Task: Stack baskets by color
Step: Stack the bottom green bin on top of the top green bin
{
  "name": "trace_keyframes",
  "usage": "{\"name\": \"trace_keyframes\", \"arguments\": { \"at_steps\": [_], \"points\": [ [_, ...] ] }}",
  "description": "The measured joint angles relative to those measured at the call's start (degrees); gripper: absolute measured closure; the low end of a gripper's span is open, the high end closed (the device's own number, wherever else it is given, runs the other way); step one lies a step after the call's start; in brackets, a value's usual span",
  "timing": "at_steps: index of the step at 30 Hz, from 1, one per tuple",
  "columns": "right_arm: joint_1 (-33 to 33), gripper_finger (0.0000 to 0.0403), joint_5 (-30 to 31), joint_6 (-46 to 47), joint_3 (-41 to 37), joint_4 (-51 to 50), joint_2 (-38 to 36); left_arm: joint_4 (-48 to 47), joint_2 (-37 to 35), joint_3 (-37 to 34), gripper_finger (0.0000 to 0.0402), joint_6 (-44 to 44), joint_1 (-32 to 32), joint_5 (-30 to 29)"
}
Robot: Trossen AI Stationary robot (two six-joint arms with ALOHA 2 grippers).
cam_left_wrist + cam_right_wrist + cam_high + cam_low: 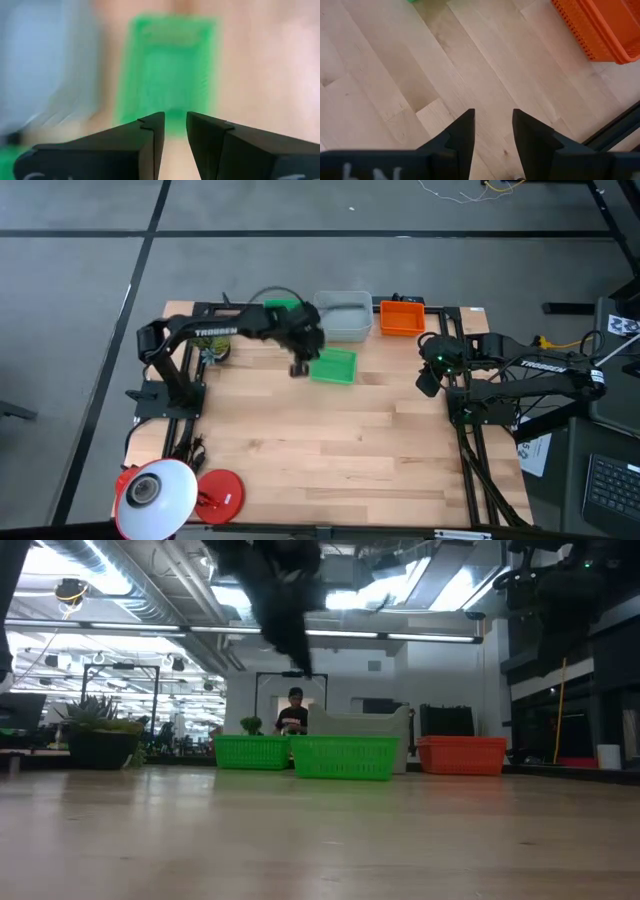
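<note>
1. High view, far left: a white lamp head [152, 492] and its red round base [220, 492] are sitting at the near left corner of the wooden table [330, 450].
2. The left arm is reaching across the far half of the table. The left gripper [299, 369] is hanging just beside the left edge of a green basket [333, 366], apart from it.
3. In the left wrist view, that gripper's fingers [145, 145] are standing slightly spread with a narrow gap between them, pinching nothing; the green basket is lying blurred on the wood beyond them.
4. A second green basket [283, 307] is sitting behind the arm at the far edge, partly hidden. In the low view the two green baskets are showing side by side, the nearer one [345, 757] overlapping the farther one [252, 752].
5. A translucent grey-white basket [343, 315] is sitting at the far edge, behind the nearer green one. How many trays are nested in it cannot be told.
6. An orange basket [402, 317] is sitting right of the grey-white one, close to it; its gridded wall is showing in the right wrist view [600, 27].
7. The right gripper [428, 379] is waiting above bare wood near the table's right side, well apart from every basket. Its fingers [462, 137] are standing spread and holding nothing.
</note>
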Motion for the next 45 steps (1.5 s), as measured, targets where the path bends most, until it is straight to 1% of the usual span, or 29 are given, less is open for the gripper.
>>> {"name": "trace_keyframes", "arguments": {
  "at_steps": [3,7,10,12,14,15,22,27,35,40,45],
  "points": [
    [0.0,0.0272,0.0,0.0,0.0,0.0,0.0,6.2,1.5,0.0,0.0327,-1.4,-5.3,0.2],
    [0.0,0.0272,0.2,0.2,0.0,0.0,0.0,12.4,5.4,0.0,0.0317,-1.6,-10.2,-0.3],
    [0.0,0.0272,0.5,1.4,0.0,0.0,0.0,14.2,7.6,-0.1,0.0303,-1.6,-12.6,-0.4],
    [0.0,0.0272,0.5,1.4,0.0,0.0,0.0,15.2,9.1,-0.1,0.0294,-1.5,-13.6,-3.0],
    [0.0,0.0272,0.5,1.5,0.0,-0.1,0.0,15.2,10.3,-0.1,0.0286,-1.5,-13.9,-7.1],
    [0.0,0.0272,0.5,1.5,0.0,-0.1,0.0,15.9,10.9,-0.1,0.0283,-1.5,-13.9,-8.2],
    [0.0,0.0272,0.5,1.5,0.0,-0.2,0.0,16.0,15.7,-0.1,0.0274,-3.0,-12.4,-9.1],
    [0.0,0.0272,0.3,1.4,0.0,-0.2,0.0,15.9,18.0,-0.1,0.0275,-2.1,-11.6,-11.4],
    [0.0,0.0272,0.3,1.3,0.0,-0.4,0.0,15.9,17.3,-0.1,0.0275,-1.1,-12.0,-12.7],
    [0.0,0.0272,0.2,1.3,0.0,-0.4,0.0,15.4,16.5,-0.1,0.0275,-1.0,-12.9,-17.1],
    [0.0,0.0272,0.2,1.3,0.0,-0.4,0.0,15.7,16.2,-0.1,0.0275,0.3,-13.8,-18.2]
  ]
}}
